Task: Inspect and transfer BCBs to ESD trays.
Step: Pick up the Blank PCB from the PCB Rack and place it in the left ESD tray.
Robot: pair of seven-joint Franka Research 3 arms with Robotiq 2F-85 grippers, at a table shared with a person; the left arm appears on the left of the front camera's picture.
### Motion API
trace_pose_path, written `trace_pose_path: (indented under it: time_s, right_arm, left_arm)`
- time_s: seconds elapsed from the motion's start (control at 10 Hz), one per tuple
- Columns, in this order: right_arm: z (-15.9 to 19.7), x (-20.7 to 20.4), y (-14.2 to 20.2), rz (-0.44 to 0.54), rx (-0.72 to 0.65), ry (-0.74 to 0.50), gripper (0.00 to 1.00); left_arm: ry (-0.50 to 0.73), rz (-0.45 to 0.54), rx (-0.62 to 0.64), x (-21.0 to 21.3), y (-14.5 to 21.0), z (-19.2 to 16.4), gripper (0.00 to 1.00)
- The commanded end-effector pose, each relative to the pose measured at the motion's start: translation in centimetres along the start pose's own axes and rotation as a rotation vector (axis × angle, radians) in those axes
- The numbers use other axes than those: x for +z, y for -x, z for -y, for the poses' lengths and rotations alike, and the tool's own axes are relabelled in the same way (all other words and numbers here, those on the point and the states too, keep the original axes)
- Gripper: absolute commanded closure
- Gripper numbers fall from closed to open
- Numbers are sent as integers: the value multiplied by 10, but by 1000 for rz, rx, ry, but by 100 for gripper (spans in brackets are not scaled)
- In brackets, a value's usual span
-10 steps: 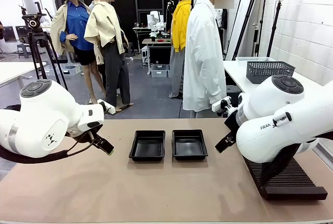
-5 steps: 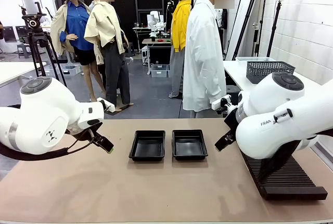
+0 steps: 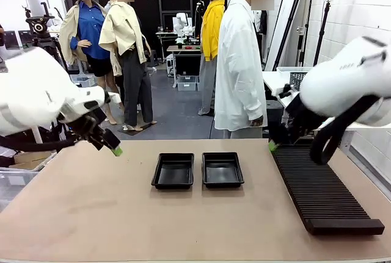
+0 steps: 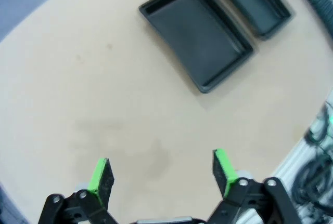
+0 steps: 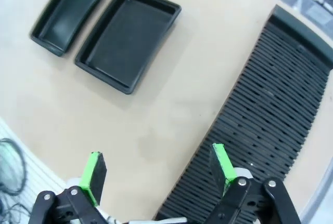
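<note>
Two black ESD trays [image 3: 173, 171] [image 3: 222, 169] lie side by side at the table's middle, both with bare floors. The BCBs are out of view. My left gripper [image 3: 114, 148] hangs open above the table, left of the trays. In the left wrist view the left gripper [image 4: 162, 174] has its green pads spread over bare tabletop, with the trays [image 4: 200, 39] [image 4: 252, 0] beyond. My right gripper [image 3: 272, 145] hovers open by the rack's far end. In the right wrist view the right gripper [image 5: 158, 169] stands open, the trays [image 5: 127, 37] [image 5: 67, 13] ahead to the left.
A long black slotted rack [image 3: 321, 193] [image 5: 270, 109] runs along the table's right side. A person in a white shirt [image 3: 239, 61] stands at the far edge behind the trays. Bare tabletop [image 3: 153, 226] spreads in front of the trays.
Both arms have risen and swung outward: the left gripper went up and left, the right one up toward the rack's far end, uncovering the rack. Both jaws stayed open.
</note>
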State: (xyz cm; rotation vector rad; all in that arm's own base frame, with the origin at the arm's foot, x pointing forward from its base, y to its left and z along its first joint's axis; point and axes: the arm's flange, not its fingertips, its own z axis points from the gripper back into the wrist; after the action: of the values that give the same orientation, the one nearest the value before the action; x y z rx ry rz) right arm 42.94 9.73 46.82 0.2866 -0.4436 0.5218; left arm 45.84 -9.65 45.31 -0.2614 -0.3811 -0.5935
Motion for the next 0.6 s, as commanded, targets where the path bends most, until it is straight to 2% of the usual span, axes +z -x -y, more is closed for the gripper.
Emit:
trace_pose_path:
  time_s: [0.0,0.1,0.2,0.4,0.5]
  right_arm:
    - [35,10,0,20,-128,-221,0]
    - [48,25,5,61,-183,-294,0]
    - [63,38,15,113,-234,-364,0]
    - [98,59,43,222,-322,-572,0]
    - [114,70,63,309,-361,-657,0]
  left_arm:
    - [192,-21,59,10,-9,-50,0]
    - [298,1,89,20,-6,-68,0]
    - [340,39,173,29,5,-88,0]
    - [531,167,271,52,33,-125,0]
    - [634,230,343,66,54,-145,0]
